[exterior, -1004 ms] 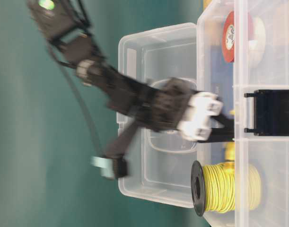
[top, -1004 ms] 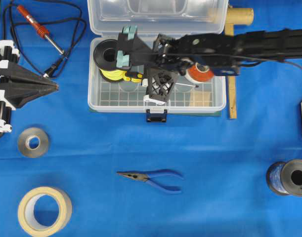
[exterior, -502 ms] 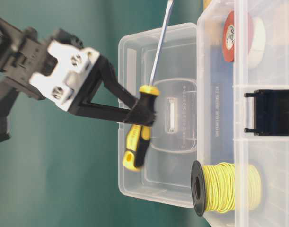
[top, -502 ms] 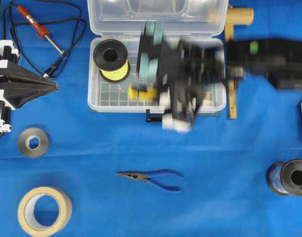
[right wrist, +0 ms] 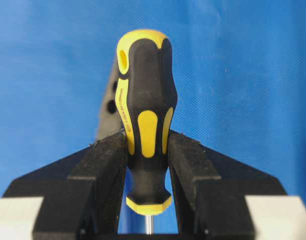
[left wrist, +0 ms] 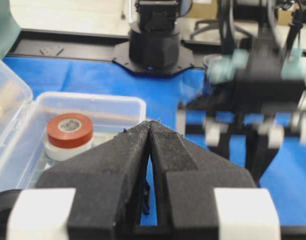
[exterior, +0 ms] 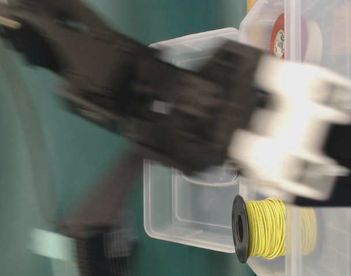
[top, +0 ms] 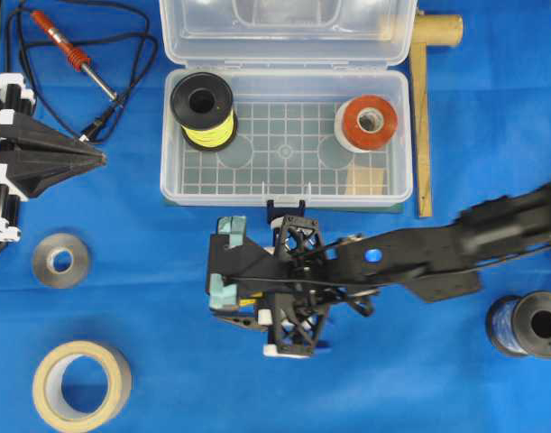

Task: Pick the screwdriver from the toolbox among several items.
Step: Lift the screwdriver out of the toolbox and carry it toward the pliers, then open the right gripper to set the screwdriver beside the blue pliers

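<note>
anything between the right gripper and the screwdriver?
No. The right gripper is already shut on the screwdriver, fingers clamped on both sides of the handle, and it hangs over the blue cloth in front of the toolbox.

Seen from directly above, the overhead camera takes in part of the blue table and the toolbox at its far edge. The table-level camera, turned on its side, sits close against the toolbox, sharing its spool of yellow wire. The left wrist camera looks level across the box toward the opposite arm's base. The right wrist camera looks close along its own fingers at blue cloth.
</note>
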`<state>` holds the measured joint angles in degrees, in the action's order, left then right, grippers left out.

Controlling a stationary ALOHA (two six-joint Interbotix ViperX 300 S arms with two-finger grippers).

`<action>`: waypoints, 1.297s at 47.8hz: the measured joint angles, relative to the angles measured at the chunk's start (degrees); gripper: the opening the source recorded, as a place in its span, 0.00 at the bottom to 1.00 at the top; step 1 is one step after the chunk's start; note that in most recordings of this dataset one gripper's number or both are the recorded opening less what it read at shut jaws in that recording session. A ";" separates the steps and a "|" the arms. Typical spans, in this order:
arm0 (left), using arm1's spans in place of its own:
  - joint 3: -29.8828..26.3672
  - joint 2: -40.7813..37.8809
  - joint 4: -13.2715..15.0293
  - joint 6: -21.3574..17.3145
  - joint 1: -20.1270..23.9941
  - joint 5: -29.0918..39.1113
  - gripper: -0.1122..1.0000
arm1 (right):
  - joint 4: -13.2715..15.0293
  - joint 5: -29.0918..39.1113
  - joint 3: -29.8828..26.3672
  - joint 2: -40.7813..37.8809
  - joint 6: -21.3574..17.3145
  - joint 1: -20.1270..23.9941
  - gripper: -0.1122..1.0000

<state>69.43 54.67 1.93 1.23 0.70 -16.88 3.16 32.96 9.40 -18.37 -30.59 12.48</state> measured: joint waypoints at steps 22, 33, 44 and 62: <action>0.00 0.00 0.00 0.00 0.00 0.09 0.10 | 0.09 -2.02 -0.44 -6.06 -2.81 -0.62 0.49; 0.00 0.09 0.00 0.00 0.00 0.00 0.10 | 0.09 1.85 -0.88 -5.45 -2.99 -1.05 0.82; 0.00 0.35 0.00 0.00 0.00 0.09 0.10 | 3.87 5.89 2.02 3.69 -2.72 -1.23 0.86; 0.35 0.26 -0.09 -0.09 -0.35 0.00 0.10 | 10.20 -0.26 20.74 28.92 -2.81 -0.53 0.87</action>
<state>69.79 54.93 1.85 1.14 0.35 -16.88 13.36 32.70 30.15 10.55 -33.40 11.95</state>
